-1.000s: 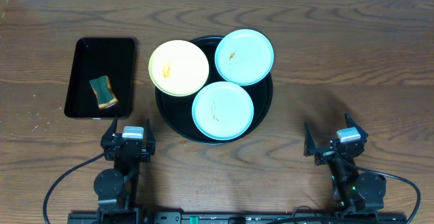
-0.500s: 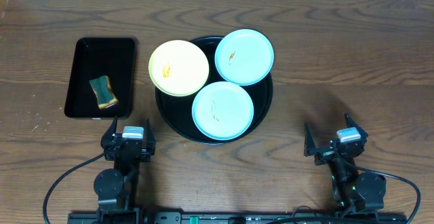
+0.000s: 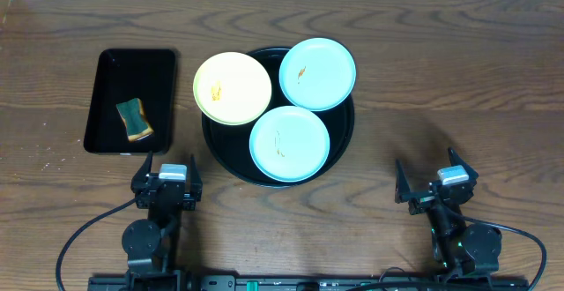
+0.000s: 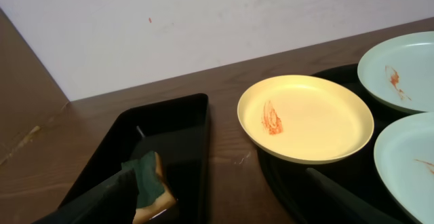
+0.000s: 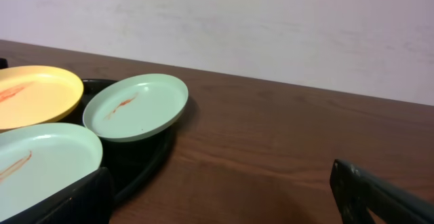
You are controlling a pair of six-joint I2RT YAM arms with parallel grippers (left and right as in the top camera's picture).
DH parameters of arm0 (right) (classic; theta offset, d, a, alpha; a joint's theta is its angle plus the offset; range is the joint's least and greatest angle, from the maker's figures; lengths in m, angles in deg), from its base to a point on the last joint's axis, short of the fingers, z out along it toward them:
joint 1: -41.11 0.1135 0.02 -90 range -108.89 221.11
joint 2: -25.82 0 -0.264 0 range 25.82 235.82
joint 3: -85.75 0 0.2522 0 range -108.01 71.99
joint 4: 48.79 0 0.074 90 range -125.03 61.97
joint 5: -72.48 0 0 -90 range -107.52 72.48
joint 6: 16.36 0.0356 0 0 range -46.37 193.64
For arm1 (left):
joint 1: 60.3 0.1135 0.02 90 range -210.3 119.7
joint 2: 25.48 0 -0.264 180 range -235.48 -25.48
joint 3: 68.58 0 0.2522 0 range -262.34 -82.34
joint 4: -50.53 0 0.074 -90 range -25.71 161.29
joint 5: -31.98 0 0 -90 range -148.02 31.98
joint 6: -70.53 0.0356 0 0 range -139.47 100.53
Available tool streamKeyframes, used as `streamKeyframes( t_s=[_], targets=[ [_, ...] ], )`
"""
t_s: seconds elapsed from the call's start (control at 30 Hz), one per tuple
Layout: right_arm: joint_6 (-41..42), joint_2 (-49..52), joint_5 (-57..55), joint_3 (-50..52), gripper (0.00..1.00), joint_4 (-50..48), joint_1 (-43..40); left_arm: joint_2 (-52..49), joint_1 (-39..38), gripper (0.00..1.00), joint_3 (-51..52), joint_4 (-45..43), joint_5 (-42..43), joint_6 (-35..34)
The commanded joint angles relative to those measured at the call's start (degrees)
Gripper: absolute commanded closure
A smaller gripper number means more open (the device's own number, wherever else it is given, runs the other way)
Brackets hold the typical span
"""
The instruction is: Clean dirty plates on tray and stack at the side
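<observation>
1. Starting at the jaws: your left gripper (image 3: 167,164) and right gripper (image 3: 426,171) both stand spread wide with nothing between the fingers. They are raised at the near edge of the table (image 3: 441,70), well apart from the plates.
2. Compared with a second ago, nothing differs. Arms, plates and sponge all lie where they did.
3. The round black tray (image 3: 345,129) sits mid-table between your two arms.
   - The yellow plate (image 3: 232,88) hangs over its left rim.
   - The far blue plate (image 3: 317,73) overhangs its upper right rim.
   - The near blue plate (image 3: 289,144) lies at its near side.
   - Each plate carries an orange smear, faintest on the near one.
4. Left of the round tray, just beside it, is a rectangular black tray (image 3: 132,72) holding a green-and-yellow sponge (image 3: 134,119).
5. The table is dark wood grain, and a pale wall (image 4: 203,20) runs behind its far edge.
6. The wrist views show you that wall best. The left wrist sees the sponge but not the whole of either blue plate. The right wrist misses the sponge and shows bare wood to the right of the plates.
</observation>
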Motion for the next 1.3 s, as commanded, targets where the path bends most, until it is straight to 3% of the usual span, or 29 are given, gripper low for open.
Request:
streamKeyframes(
  t_s=[0.0, 1.27],
  targets=[
    [-0.3, -0.5, -0.5, 0.1, 0.01, 0.3, 0.5, 0.3, -0.2, 0.23, 1.7, 0.7, -0.1, 0.5],
    [-0.3, -0.5, -0.5, 0.1, 0.01, 0.1, 0.5, 0.3, -0.2, 0.23, 1.7, 0.6, 0.9, 0.4]
  ],
)
